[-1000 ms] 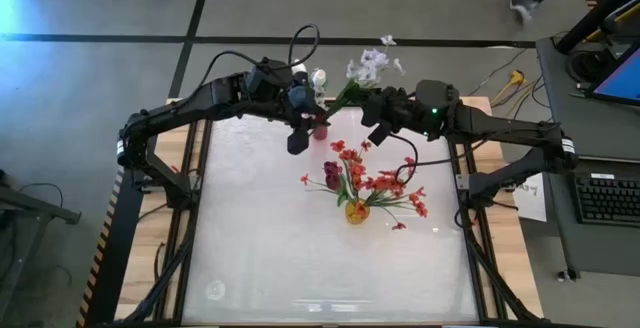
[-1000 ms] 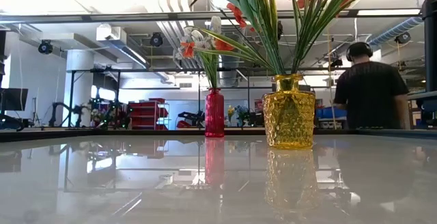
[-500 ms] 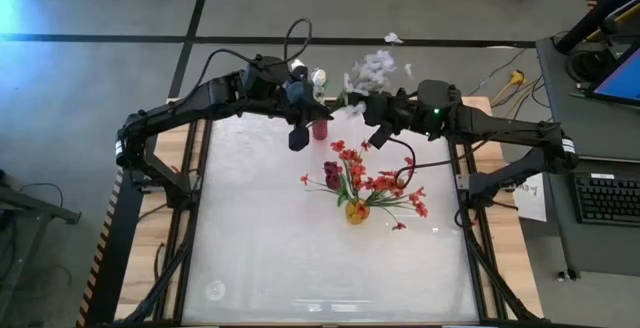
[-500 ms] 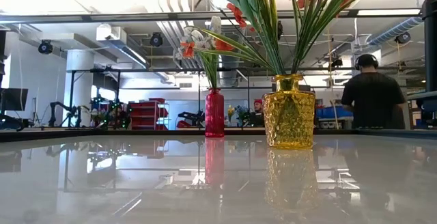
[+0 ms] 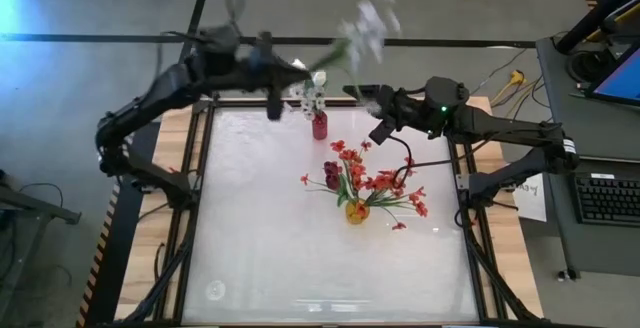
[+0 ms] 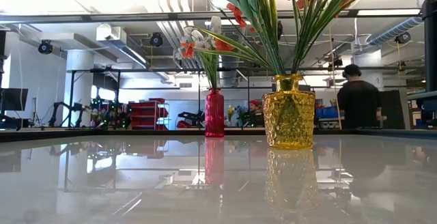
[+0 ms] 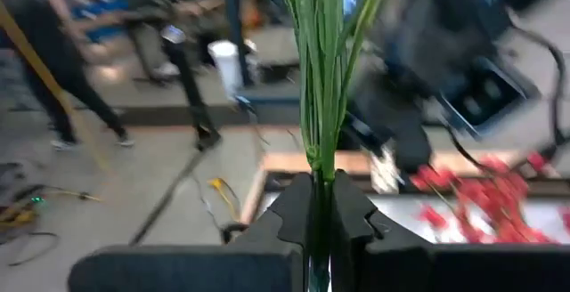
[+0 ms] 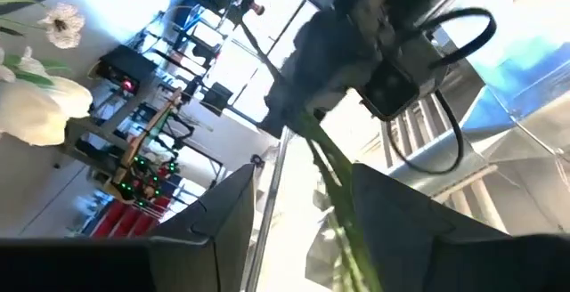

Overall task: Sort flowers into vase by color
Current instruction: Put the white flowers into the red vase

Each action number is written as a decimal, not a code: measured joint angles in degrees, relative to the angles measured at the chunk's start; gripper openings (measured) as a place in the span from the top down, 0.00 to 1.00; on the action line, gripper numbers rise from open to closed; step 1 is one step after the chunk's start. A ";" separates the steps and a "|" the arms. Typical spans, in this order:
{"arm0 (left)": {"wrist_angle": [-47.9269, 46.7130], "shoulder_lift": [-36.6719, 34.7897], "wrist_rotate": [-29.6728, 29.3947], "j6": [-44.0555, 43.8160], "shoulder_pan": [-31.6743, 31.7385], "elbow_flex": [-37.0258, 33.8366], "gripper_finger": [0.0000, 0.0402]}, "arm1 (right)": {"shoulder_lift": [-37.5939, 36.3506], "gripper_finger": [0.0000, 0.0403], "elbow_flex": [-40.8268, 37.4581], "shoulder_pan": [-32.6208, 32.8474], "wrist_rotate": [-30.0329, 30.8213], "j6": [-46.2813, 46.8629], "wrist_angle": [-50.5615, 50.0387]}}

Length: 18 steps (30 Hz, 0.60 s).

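White spray [image 5: 366, 30] now with left arm.

A computer keyboard [image 5: 610, 199] lies at the right edge of the high view. A person [image 6: 358, 100] stands at right in the low view, beside what may be red cabinets [image 6: 143, 113] at left.

Two dark jointed arms, black cables, green light apparently on right arm [image 5: 470, 120]

The glossy white table [image 5: 280, 238] bears a red vase [image 5: 319, 126] and a yellow vase [image 5: 357, 211].
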 joint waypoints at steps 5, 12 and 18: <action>2.47 -5.01 -0.12 -2.02 4.56 0.00 1.00 | 0.00 0.58 0.00 0.00 0.04 5.30 0.07; 7.12 -10.25 0.02 -2.69 6.12 -1.43 1.00 | 0.00 0.61 -0.02 -1.15 2.08 49.05 4.86; 16.93 -12.00 1.55 -2.48 3.61 -11.16 1.00 | -0.38 0.60 -0.02 -7.62 -11.44 95.96 4.22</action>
